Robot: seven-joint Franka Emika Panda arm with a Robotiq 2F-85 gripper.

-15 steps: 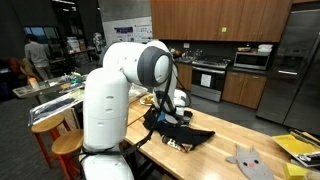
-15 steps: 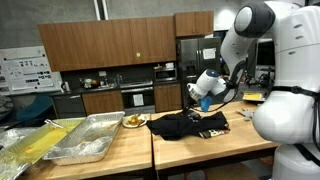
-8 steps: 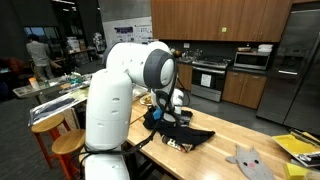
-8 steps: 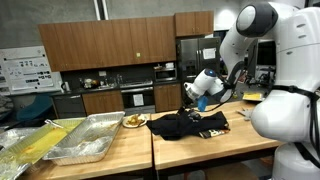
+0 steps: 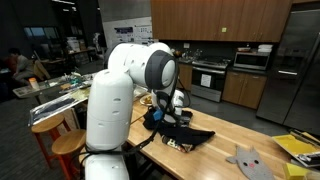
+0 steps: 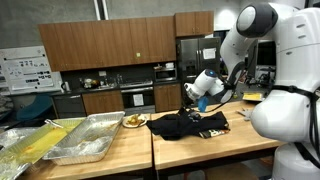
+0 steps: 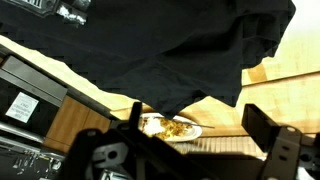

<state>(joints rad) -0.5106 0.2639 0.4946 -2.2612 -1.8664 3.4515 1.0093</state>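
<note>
Tool (image 7: 196, 112) spread to its full width and empty, poised over a black cloth (image 7: 170, 50) on the counter (image 7: 285, 75).
Jaws: wide apart, nothing between them. Cloth: a crumpled heap on the counter's wood, directly under the tool, with a plate (image 7: 172, 128) just beside its edge. Risks, as judged: a closing pinch may catch only one loose fold, which would slip out; a low descent could jam the fingers on hard wood through thin fabric; a dragged hem could sweep the plate. Materials: cloth matte, limp, creased, irregular in outline; counter pale wood, smooth, flat; plate round, shallow, light, holding yellowish food; trays (image 6: 90, 135) rectangular, shiny metal, further along the counter in an exterior view.
</note>
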